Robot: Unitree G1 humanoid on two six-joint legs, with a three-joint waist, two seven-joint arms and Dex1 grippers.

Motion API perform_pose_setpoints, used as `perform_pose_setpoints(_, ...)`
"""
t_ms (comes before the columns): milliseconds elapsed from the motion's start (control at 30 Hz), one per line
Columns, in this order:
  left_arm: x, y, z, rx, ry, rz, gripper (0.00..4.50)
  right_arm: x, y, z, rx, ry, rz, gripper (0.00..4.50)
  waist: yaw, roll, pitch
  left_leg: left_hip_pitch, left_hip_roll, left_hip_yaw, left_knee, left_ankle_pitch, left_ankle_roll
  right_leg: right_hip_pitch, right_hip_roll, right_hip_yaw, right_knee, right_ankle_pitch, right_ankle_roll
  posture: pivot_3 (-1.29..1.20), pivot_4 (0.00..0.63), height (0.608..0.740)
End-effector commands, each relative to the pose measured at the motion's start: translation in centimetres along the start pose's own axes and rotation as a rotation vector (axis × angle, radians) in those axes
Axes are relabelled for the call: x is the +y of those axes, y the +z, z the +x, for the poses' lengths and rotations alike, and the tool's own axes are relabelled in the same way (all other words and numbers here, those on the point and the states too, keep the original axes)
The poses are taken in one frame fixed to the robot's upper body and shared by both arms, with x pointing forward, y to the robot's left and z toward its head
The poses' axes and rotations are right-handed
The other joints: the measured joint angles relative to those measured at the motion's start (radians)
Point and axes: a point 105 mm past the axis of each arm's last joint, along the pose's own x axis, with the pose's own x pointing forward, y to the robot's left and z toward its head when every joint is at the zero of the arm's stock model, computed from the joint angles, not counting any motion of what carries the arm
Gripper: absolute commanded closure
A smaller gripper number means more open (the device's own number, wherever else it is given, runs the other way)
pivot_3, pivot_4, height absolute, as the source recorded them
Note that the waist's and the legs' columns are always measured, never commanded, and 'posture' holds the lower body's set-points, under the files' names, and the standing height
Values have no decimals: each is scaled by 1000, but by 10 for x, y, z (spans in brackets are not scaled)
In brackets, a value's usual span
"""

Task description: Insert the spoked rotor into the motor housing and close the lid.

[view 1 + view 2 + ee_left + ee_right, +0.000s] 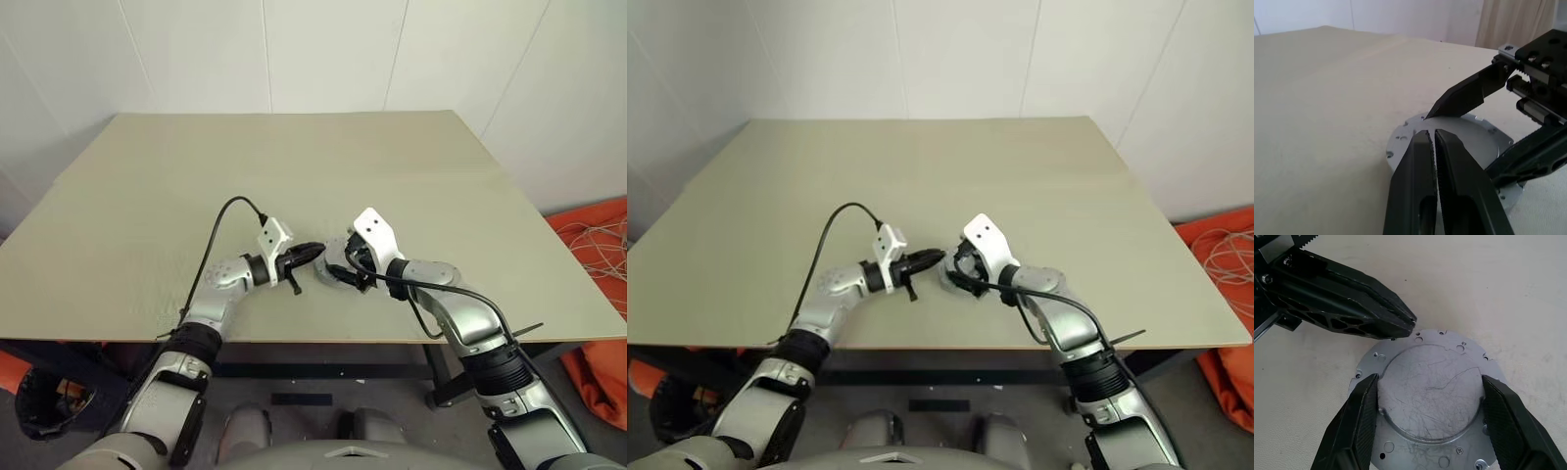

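Two black fingers of our right gripper (1430, 423) are spread wide, one on each side of a round silvery metal part lying flat on the table (294, 186). That part looks like the motor housing (1432, 396) with its plain, scratched side up; we cannot tell if that top face is the lid, and we see no copper windings and no black spoked rotor. The right fingers sit just beside the raised round middle, but we cannot tell if they squeeze it or only stand next to it. Our left gripper (1434, 142) has its fingers pressed together with nothing between them. Its tip points across from the left and sits just at the left edge of the housing, over the flat rim with the small holes. We cannot tell if the tip touches the metal. The housing lies near the front edge of the table, a bit right of the middle, right between our two hands. It is round, so it has no long side to line up with. Both hands are close, but the right one is already around it and the left one only pokes at its side. We think the next move is to open the right fingers and back them away from the housing while the left tip stays at its left side.
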Motion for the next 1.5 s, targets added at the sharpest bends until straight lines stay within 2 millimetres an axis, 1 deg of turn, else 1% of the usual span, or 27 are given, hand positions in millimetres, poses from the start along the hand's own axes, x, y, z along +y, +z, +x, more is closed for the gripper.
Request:
perform_pose_setpoints(33, -1, 13, 10, -32, -22, 33, 4311, 8, -3, 3, 19, 19, -7, 1352, 0, 0, 0, 0, 0, 0, 0, 0, 0, 0, 0, 0, 0, 0, 0, 0, 0, 740)
perform_pose_setpoints(200, -8, 9, 17, 4, -55, 43, 4311, 7, -1, 3, 17, 18, -9, 1352, 0, 0, 0, 0, 0, 0, 0, 0, 0, 0, 0, 0, 0, 0, 0, 0, 0, 740)
perform_pose_setpoints(367, -7, 4, 18, 58, -43, 63, 4311, 8, 1, 4, 14, 17, -16, 1352, 0, 0, 0, 0, 0, 0, 0, 0, 0, 0, 0, 0, 0, 0, 0, 0, 0, 740)
perform_pose_setpoints(600, -5, 0, 18, 116, -40, 70, 4311, 15, 5, 4, -4, 58, -8, 1352, 0, 0, 0, 0, 0, 0, 0, 0, 0, 0, 0, 0, 0, 0, 0, 0, 0, 740)
perform_pose_setpoints(667, -6, 1, 19, 115, -42, 64, 4311, 19, 6, 2, -10, 85, -4, 630, 0, 0, 0, 0, 0, 0, 0, 0, 0, 0, 0, 0, 0, 0, 0, 0, 0, 740)
perform_pose_setpoints(733, -7, 1, 19, 115, -45, 59, 4311, 21, 7, 0, -10, 95, -7, 45, 1, 0, 0, 0, 0, 0, -1, 0, 0, 0, 0, 0, 0, 0, 0, 0, 0, 740)
perform_pose_setpoints(767, -7, 1, 19, 115, -46, 57, 4311, 20, 7, -1, -10, 88, -12, 13, 1, 0, 0, -1, 0, 0, -1, 0, 0, 0, 0, 0, 0, 0, 0, 0, 0, 740)
perform_pose_setpoints(933, -9, 0, 19, 117, -46, 49, 4311, 13, 7, -8, -5, 48, -38, 13, 8, 0, 0, -1, 0, 0, -1, 0, 1, -1, 0, 0, 0, 0, 0, 0, 0, 740)
perform_pose_setpoints(1167, -10, -1, 18, 120, -44, 36, 4311, 0, 14, -35, -16, -25, -109, 13, 28, 0, 0, -2, 0, 0, -2, -1, 2, -3, 0, 0, -1, 0, 0, 0, 0, 740)
perform_pose_setpoints(1233, -11, -2, 18, 119, -46, 30, 4311, -5, 14, -39, -15, -50, -107, 13, 29, 0, 0, -2, 0, 0, -1, -1, 2, -3, 0, 0, -1, 0, 0, 0, 0, 740)
perform_pose_setpoints(1367, -12, -3, 19, 119, -50, 26, 4311, -11, 11, -42, -8, -88, -94, 13, 29, 1, 0, -2, 0, 0, -1, -1, 2, -3, 0, 0, -1, 0, 0, 0, 0, 740)
perform_pose_setpoints(1500, -13, -3, 19, 118, -53, 24, 4311, -14, 13, -49, -26, -104, -9, 13, 30, 1, 0, -2, 0, 0, -1, -1, 1, -3, 0, 0, -1, 0, 0, 0, 0, 740)
